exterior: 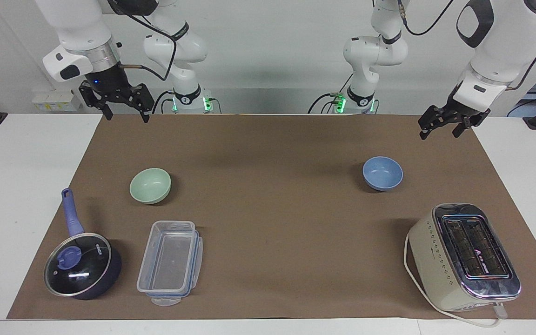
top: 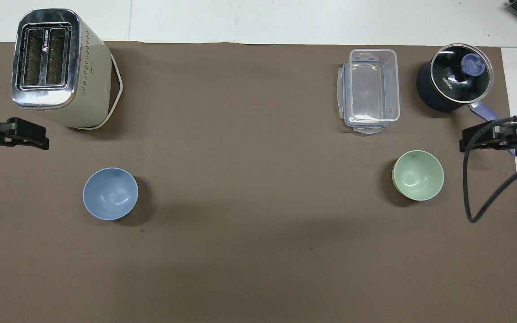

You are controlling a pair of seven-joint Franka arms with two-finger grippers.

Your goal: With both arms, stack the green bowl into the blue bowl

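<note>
The green bowl stands upright and empty on the brown mat toward the right arm's end of the table. The blue bowl stands upright and empty toward the left arm's end, well apart from the green one. My right gripper hangs open in the air over the mat's edge at its own end, holding nothing. My left gripper hangs open over the mat's corner at its end, also holding nothing. Neither gripper touches a bowl.
A dark-blue glass-lidded saucepan and a clear rectangular container lie farther from the robots than the green bowl. A cream toaster with a white cord stands farther out than the blue bowl. The brown mat covers most of the white table.
</note>
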